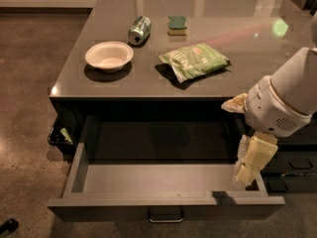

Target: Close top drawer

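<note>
The top drawer (163,205) is pulled far out from under the grey counter. Its dark grey front faces me at the bottom, with a small metal loop handle (165,215) at its middle. Its lighter grey inside (153,177) holds nothing. My gripper (247,175) hangs from the white arm (285,100) at the right. It points down above the drawer's right end, higher than the counter top.
On the counter (198,78) stand a white bowl (109,56), a can on its side (139,29), a green sponge (177,25) and a green chip bag (194,59). Narrower dark drawer fronts (297,165) are at the right. Brown floor lies to the left.
</note>
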Robot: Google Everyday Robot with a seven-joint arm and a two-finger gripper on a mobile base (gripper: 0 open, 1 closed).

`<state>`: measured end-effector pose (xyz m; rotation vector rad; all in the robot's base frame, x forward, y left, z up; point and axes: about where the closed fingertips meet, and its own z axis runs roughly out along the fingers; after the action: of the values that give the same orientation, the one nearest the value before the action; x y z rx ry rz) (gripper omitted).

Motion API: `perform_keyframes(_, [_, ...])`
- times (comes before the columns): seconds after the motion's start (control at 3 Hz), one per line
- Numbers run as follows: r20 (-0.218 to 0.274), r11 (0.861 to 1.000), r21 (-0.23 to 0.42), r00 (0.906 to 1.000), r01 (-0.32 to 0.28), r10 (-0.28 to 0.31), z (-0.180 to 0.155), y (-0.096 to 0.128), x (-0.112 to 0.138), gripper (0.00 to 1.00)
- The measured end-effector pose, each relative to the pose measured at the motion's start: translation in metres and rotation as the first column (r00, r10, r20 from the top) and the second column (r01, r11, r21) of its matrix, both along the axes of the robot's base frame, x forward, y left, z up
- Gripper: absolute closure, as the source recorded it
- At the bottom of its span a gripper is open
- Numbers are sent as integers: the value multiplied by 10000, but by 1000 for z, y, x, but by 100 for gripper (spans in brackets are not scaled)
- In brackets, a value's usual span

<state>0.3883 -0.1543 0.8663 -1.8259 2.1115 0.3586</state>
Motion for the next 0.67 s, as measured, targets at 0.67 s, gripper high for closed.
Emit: perform_keyframes(0.67, [-427, 9995, 299, 9991, 36, -23, -28, 8, -16, 0])
